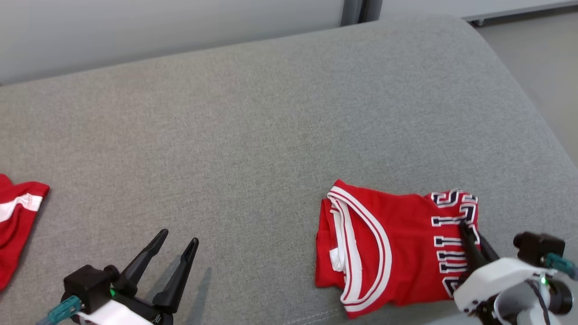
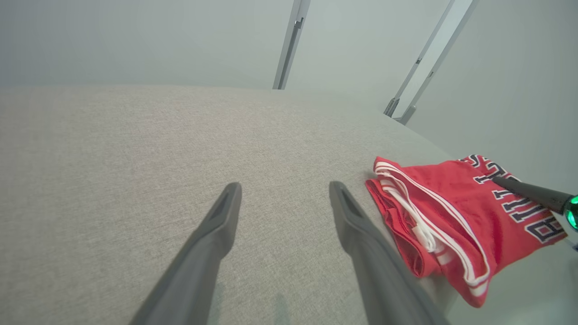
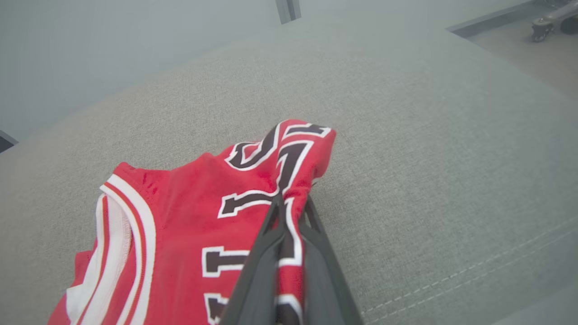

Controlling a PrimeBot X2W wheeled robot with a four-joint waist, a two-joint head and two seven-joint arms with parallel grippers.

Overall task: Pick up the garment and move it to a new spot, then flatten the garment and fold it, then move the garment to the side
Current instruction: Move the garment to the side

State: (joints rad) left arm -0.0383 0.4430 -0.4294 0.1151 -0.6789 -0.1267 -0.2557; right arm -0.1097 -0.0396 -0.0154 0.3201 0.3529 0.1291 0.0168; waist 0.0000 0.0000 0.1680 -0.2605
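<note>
a red jersey (image 1: 388,243) lies folded into a rough rectangle on the grey cushion (image 1: 253,126), toward its front right part. white and red banded trim curves along the jersey's left end, and dark block letters outlined in white run down its right edge. the right gripper (image 3: 291,203) is pinching that lettered edge, with a ridge of cloth caught between its fingers. the left gripper (image 1: 178,237) hangs spread wide over bare cushion, well apart from the jersey. another red and white cloth (image 1: 16,216) lies at the far left.

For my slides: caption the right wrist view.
Right end effector pinching the lettered edge of the folded red jersey on a grey cushion.
</note>
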